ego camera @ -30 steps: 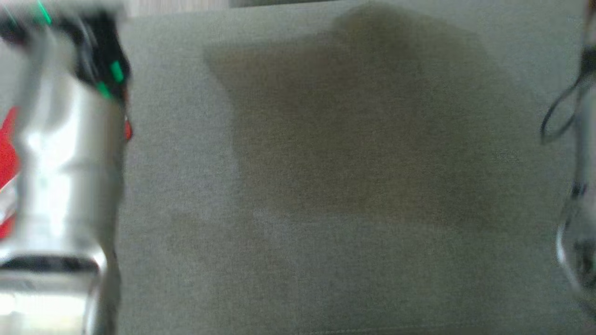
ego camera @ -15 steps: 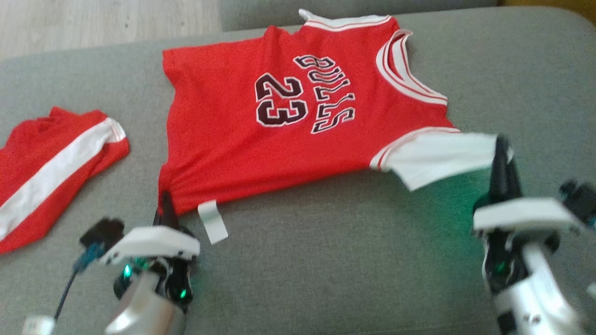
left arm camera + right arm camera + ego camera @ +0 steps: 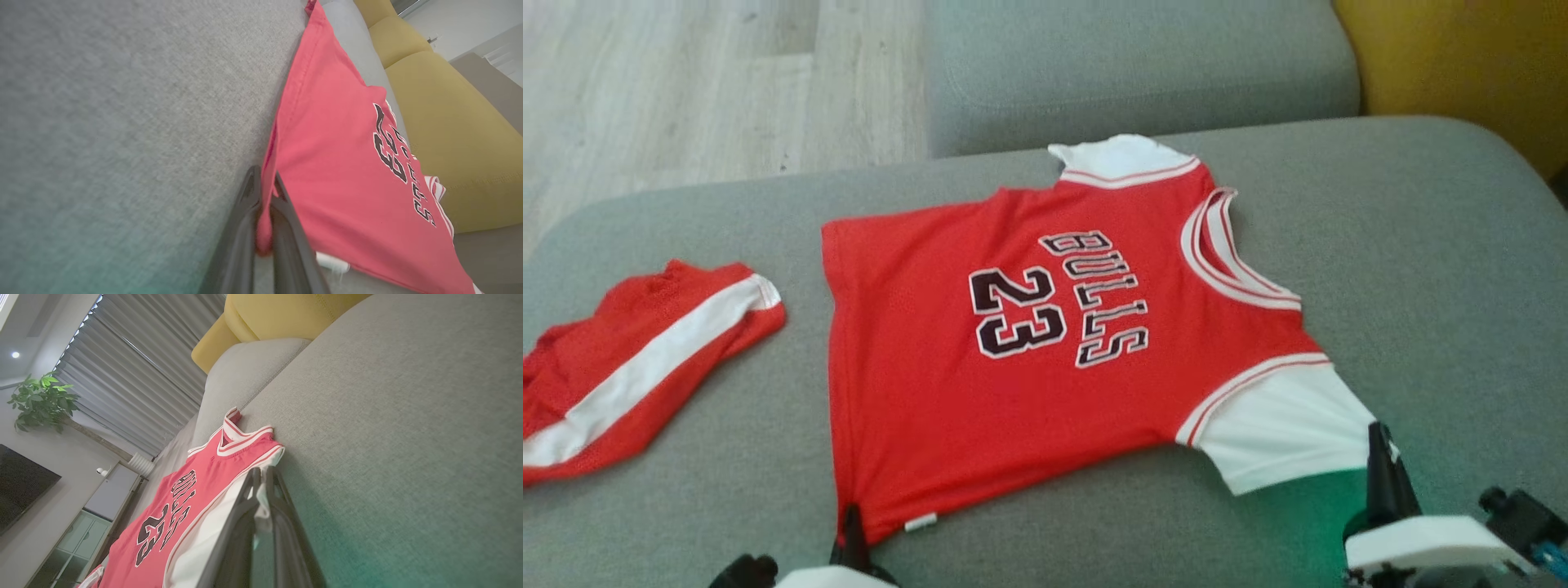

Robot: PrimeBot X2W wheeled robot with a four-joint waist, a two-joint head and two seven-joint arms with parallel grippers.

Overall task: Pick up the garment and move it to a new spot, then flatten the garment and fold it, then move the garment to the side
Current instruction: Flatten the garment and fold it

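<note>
so the jersey is lying print-up and spread out in the middle of the grey sofa, hem to the robot's left and collar to its right; a pair of red shorts sits well apart, further left

left gripper has its fingers pinched tight on the near hem corner, red cloth squeezed between them; right gripper is clamped the same way on the edge of the near white sleeve

I'd say this is the tail end of flattening, fold not yet started; the body looks mostly smooth, though the head view is soft, so small wrinkles could be hiding

next move probably needs both arms lifting together and carrying that near edge over toward the far one; keep the tension even or the cloth skews
</note>
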